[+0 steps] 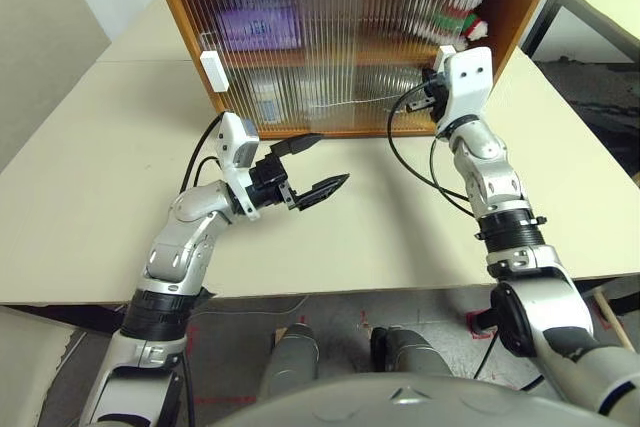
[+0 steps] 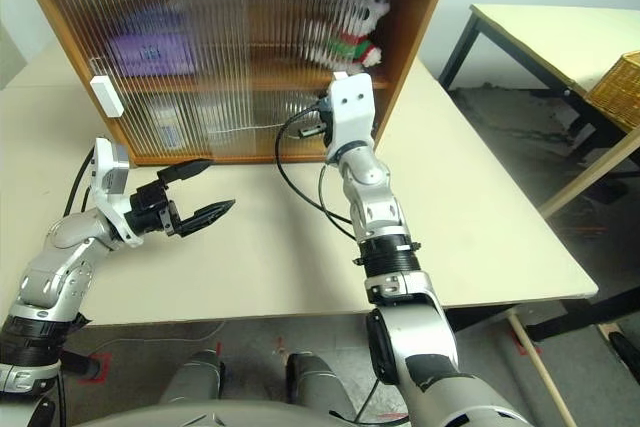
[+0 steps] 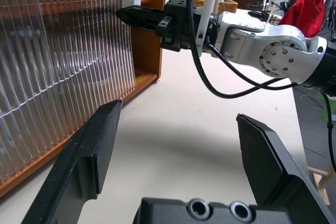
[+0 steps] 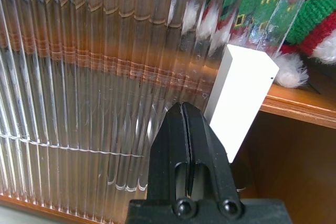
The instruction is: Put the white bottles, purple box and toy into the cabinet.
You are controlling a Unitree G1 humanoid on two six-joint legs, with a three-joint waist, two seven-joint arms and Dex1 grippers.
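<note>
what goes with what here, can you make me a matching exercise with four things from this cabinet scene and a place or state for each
Things:
1. purple box
2. toy
3. left gripper
4. right gripper

Places or states:
A. shut, beside the door's white handle
B. open, over the table
C. upper shelf, right end
D. upper shelf, left part, behind the door

Pairs: 1-D, 2-C, 3-B, 4-A

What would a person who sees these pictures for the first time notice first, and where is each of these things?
The wooden cabinet at the far side of the table draws the eye first: behind its ribbed sliding doors the purple box and the toy sit on the upper shelf. The right gripper, shut, is at the white handle of the right door, which stands not fully closed. The left gripper hangs open above the table.
</note>
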